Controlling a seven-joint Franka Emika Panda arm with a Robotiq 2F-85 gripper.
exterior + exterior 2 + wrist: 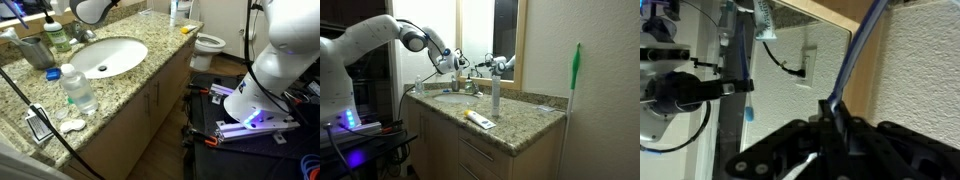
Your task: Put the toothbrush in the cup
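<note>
above the sink (125, 50), the fingers (836, 120) clench the toothbrush (855, 55), cup (37, 52) nearby.

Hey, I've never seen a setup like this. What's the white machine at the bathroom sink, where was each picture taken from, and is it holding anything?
The white machine is a robot arm; its grasping part, the end effector, is raised near the mirror. Two pictures come from cameras standing in the room; the third comes from a camera on the arm's wrist. There the end effector appears closed on a thin bluish toothbrush. On the granite counter are a sink, a grey-green cup and a clear bottle with a white cap.
</note>
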